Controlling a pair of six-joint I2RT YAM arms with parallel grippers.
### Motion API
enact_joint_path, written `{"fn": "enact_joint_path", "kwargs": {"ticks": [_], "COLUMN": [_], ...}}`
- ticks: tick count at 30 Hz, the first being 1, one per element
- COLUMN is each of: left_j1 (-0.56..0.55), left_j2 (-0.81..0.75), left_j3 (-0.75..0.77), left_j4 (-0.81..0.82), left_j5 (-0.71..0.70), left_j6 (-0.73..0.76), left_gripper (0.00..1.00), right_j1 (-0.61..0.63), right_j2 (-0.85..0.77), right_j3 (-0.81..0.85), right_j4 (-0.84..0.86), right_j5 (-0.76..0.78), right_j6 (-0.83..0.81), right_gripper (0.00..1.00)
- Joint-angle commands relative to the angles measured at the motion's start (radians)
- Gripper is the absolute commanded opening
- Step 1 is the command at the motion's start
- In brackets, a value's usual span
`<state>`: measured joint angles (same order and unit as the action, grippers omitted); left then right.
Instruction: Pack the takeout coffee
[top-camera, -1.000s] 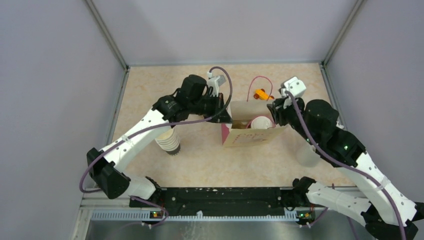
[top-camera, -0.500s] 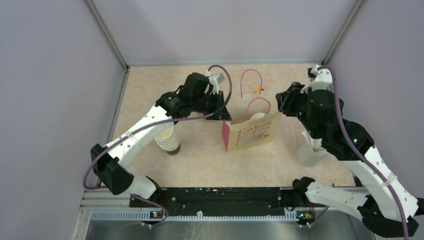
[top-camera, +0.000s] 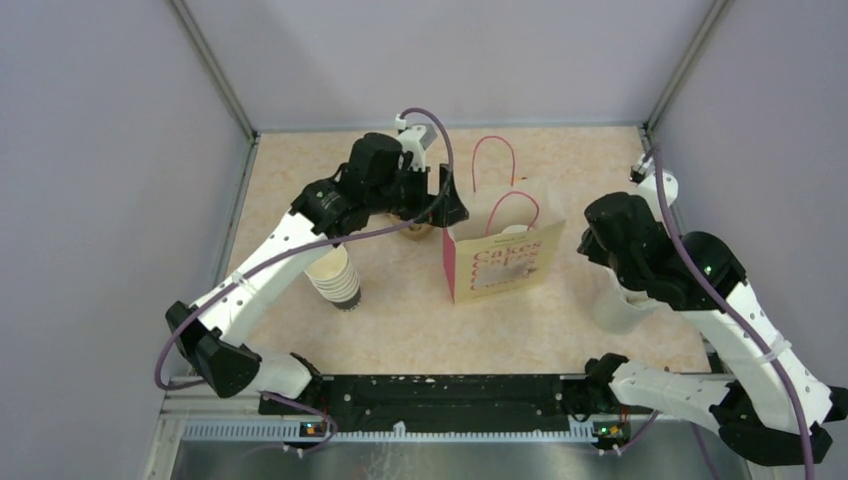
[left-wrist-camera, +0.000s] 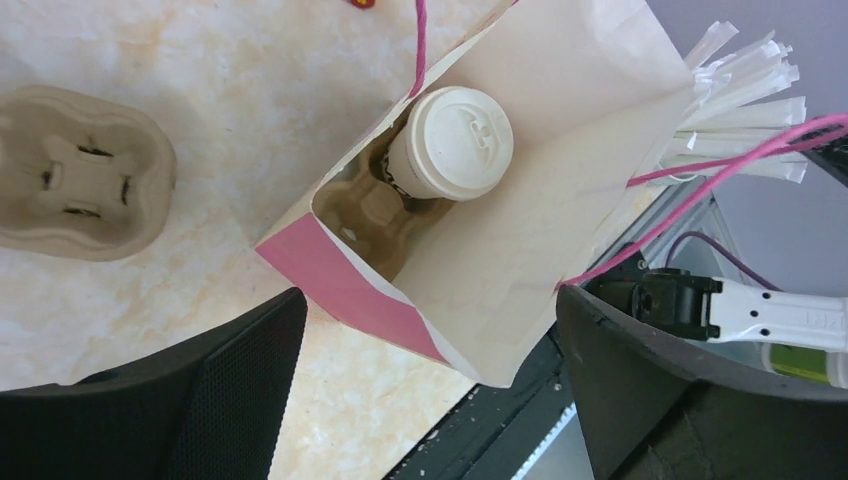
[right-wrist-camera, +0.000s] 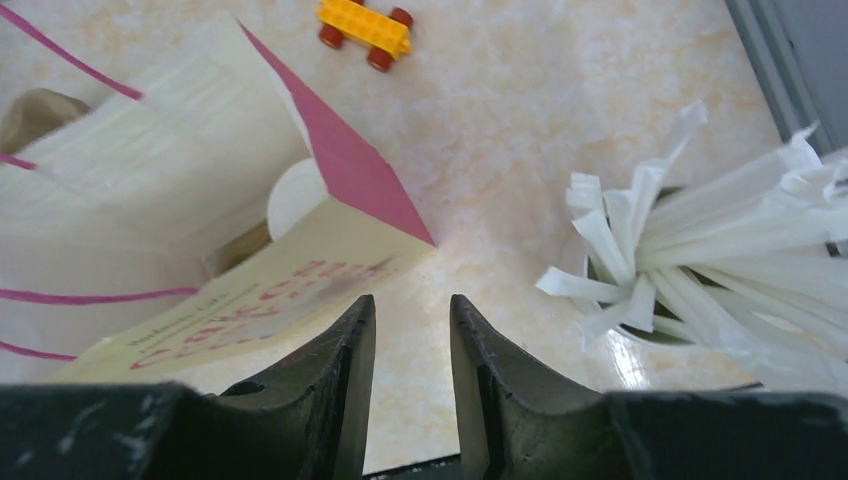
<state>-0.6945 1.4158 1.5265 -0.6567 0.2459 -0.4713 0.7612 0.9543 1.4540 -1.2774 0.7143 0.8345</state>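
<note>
**Pink print on the bag front**

The paper bag (top-camera: 500, 265) carries pink lettering on its cream front face. In the overhead view the top line reads "Cakes", and a second line beneath begins "Ca" (the rest is too small to make out). In the right wrist view the same print lies just ahead and to the left of the right gripper (right-wrist-camera: 410, 308), too blurred to read.

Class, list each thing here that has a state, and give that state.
Coffee: lidded, upright in the bag.
Bag: standing, open-topped.
Spare carrier: empty.
Cup stack: nested, lidless.
Straw cup: full of straws.
Left fingers: wide apart, empty.
Right fingers: narrowly apart, empty.
</note>
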Motion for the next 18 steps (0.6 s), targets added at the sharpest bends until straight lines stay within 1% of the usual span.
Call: {"fn": "enact_joint_path", "kwargs": {"ticks": [1, 3, 5, 7, 9, 13, 18], "left_j1": [0.002, 0.002, 0.003, 0.002, 0.001, 0.002, 0.002], "left_j2": [-0.092, -0.129, -0.171, -0.212, -0.246, -0.289, -0.326], "left_j3": [0.029, 0.003, -0.032, -0.067, -0.096, -0.132, -0.154], "left_j4": [0.065, 0.104, 0.142, 0.166, 0.178, 0.168, 0.163], "left_j5": [-0.063, -0.047, -0.036, -0.036, -0.041, -0.057, -0.065], "left_j6": [0.088, 0.109, 0.111, 0.106, 0.104, 0.123, 0.134], "left_gripper": [0.99, 0.99, 0.99, 0.99, 0.99, 0.99, 0.99], "right_j1": [-0.011, -0.024, -0.066, -0.130, -0.164, -0.184, -0.214], "right_j2": [0.031, 0.021, -0.009, -0.050, -0.079, -0.078, -0.090], "right_j3": [0.039, 0.036, 0.022, -0.010, -0.049, -0.052, -0.050], "right_j4": [-0.218, -0.225, -0.225, -0.223, -0.221, -0.226, -0.225], "right_j5": [0.024, -0.005, -0.065, -0.124, -0.167, -0.187, -0.158], "right_j6": [0.132, 0.125, 0.157, 0.206, 0.228, 0.197, 0.188], "right_gripper": [0.33, 0.34, 0.31, 0.31, 0.31, 0.31, 0.33]}}
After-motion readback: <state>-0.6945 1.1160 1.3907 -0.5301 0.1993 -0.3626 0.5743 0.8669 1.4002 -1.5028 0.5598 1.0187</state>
